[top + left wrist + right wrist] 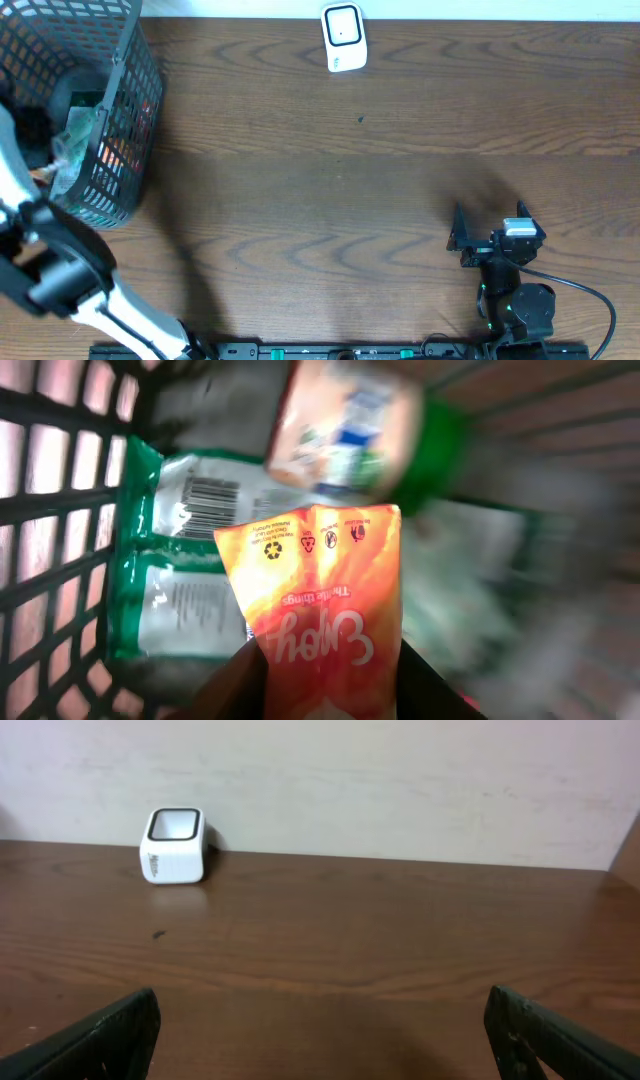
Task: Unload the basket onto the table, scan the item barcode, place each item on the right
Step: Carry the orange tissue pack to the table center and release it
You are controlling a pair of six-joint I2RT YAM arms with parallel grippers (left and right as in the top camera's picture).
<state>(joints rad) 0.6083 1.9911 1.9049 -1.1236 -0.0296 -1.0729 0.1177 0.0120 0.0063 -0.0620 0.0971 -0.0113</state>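
The orange packet (320, 600), lower centre in the left wrist view, sits pinched by the left tool (335, 685) inside the basket (55, 520); the right tool (325, 1025) gapes wide, holding nothing.

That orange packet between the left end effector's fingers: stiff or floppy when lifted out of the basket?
Probably floppy: the orange snack packet looks like thin film with a flat sealed top edge. Likely light for its size. Its smooth printed surface may slip, and it overlaps the green packet, which could shift.
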